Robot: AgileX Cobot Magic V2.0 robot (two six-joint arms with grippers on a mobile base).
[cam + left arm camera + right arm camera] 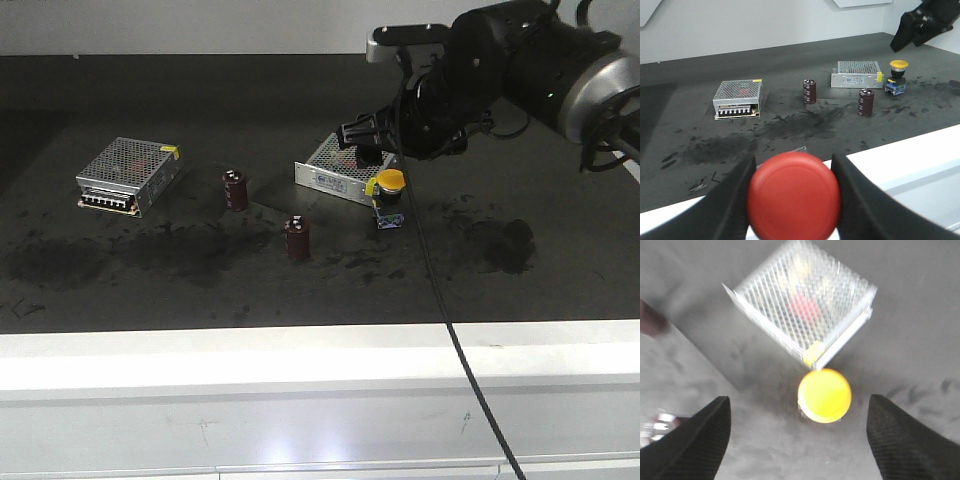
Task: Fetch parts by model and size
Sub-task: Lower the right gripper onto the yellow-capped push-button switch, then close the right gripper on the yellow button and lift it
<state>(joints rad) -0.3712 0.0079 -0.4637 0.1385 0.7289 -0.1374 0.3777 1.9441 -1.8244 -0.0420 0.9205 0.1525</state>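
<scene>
A red-capped push-button switch (794,197) fills the bottom of the left wrist view, and my left gripper (792,161) is shut on it, one black finger (725,200) on each side of the cap. Its base is hidden. The yellow-capped switch (389,182) stands upright on the dark table, its labelled base (388,218) beside a power supply box. My right gripper (362,131) hovers above and behind it. From the right wrist, the yellow cap (824,395) lies below the open right gripper (797,405), untouched and nearer the right finger (910,440).
Two silver perforated power supply boxes (128,175) (338,170) and two dark brown capacitors (236,190) (297,238) sit on the smudged black tabletop (150,260). A white ledge (300,360) runs along the table's front. The right arm's cable (440,290) trails down over it.
</scene>
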